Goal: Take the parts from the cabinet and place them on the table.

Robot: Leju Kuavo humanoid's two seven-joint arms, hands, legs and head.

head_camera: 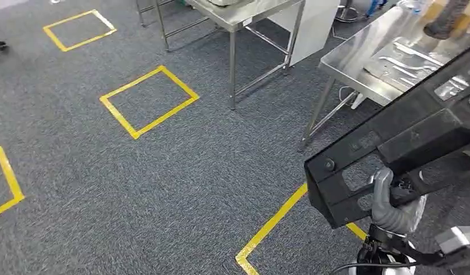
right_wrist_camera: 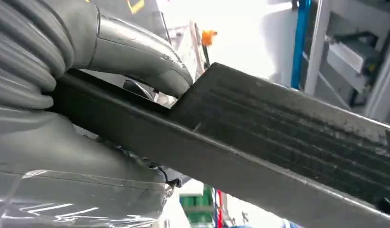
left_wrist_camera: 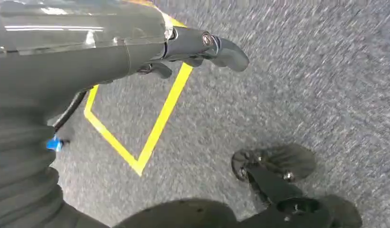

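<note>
Right hand (head_camera: 393, 200) grips the near edge of a long black part (head_camera: 404, 137), thumb wrapped over the rim; the right wrist view confirms fingers clamped on the part (right_wrist_camera: 259, 142). Part is carried tilted, its far end raised toward the steel table (head_camera: 358, 63) at far right. Left hand (left_wrist_camera: 202, 47) hangs over the grey carpet (head_camera: 192, 189), holding nothing; its fingers are spread open.

Judgement: carry phase, part not yet over the table. To do it well: keep the grip firm, since the part is long and held at one end, so it will lever against the fingers. Approach squarely, level the part, and set it on bare steel beside the metal pieces (head_camera: 407, 66) already lying there.

Yellow tape squares (head_camera: 149, 100) mark the carpet. No brand, label or writing is legible on the part, table or carpet.
</note>
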